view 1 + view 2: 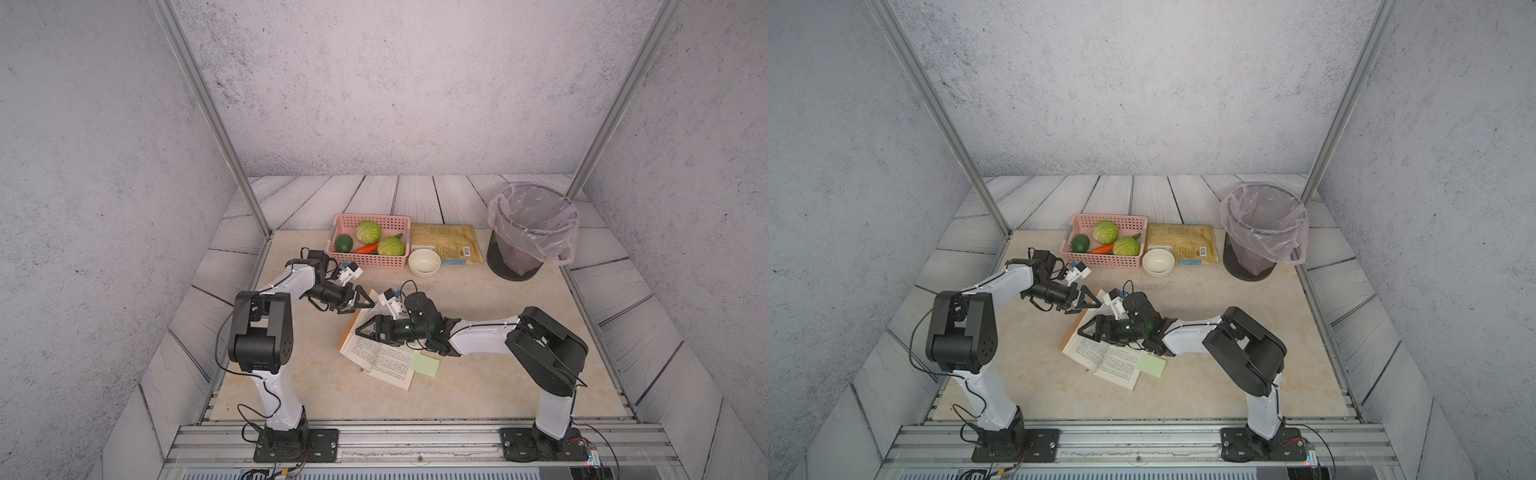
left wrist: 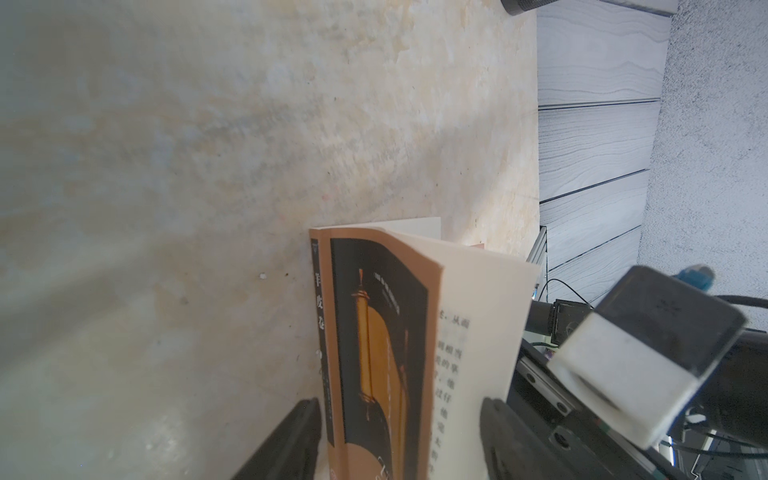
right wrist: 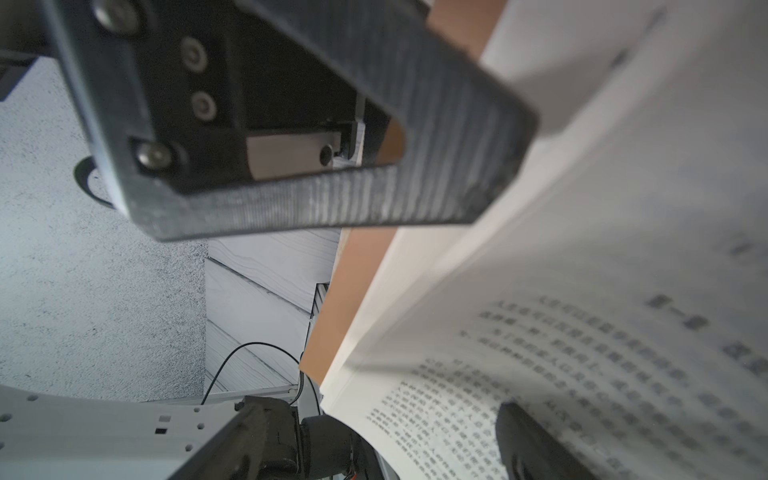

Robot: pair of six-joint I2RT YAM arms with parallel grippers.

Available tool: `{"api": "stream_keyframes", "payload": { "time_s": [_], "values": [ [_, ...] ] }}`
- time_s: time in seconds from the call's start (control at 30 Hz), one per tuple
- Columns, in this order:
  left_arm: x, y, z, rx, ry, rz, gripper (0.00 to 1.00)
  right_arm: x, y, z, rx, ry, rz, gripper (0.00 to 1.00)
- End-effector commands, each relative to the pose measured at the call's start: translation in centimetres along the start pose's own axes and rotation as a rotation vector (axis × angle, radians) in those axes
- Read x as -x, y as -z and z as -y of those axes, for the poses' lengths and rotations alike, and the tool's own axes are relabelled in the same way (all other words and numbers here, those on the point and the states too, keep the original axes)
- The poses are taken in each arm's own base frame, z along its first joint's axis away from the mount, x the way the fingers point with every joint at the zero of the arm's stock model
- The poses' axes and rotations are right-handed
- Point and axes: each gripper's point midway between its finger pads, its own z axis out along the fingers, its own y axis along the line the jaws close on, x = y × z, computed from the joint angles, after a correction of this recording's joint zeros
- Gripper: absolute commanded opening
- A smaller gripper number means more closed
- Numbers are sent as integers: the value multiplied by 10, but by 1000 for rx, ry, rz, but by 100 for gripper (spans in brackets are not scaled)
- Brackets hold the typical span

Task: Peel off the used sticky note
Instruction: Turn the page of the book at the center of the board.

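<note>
The left gripper (image 1: 360, 302) has its jaws spread, one black finger (image 2: 291, 440) on each side of the raised front cover (image 2: 376, 340) of the paperback book (image 1: 376, 353) (whether either pad touches the cover I cannot tell). In the left wrist view that brown-and-black cover rises through the lower middle of the frame, with a cream page leaning off it to the right.

The right gripper (image 1: 366, 328) is spread wide too. In both top views it sits low over the open pages, just below the left one. In the right wrist view one of its fingers (image 3: 536, 444) shows at the bottom right against printed text (blurred), and the left gripper's ribbed finger fills the upper left.

The book lies open on the beige table (image 1: 478, 386) at the middle of the frame, its left part lifted. The green sticky note (image 1: 426, 364) overlaps the outer edge of the right-hand page, mostly over the table, just below the right arm's wrist and apart from both grippers.

Further up the frame stands a pink basket (image 1: 365, 259) holding two cabbages, a carrot and a dark green vegetable. A white bowl (image 1: 424, 262) sits just to its right, with a flat yellow packet (image 1: 451, 243) behind it. A black bin (image 1: 525, 237), lined with a thin plastic bag, stands at the right.
</note>
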Motion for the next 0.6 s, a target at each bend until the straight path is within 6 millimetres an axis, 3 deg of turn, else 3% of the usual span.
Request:
{"api": "stream_keyframes", "payload": {
  "time_s": [0.0,0.57],
  "values": [
    [-3,5,-1,23,-18,5,67,-5,-6,5,-12,-5,-20,92],
    [-11,-14,-24,79,27,-60,58,-3,-6,2,-1,-3,-17,91]
  ]
}}
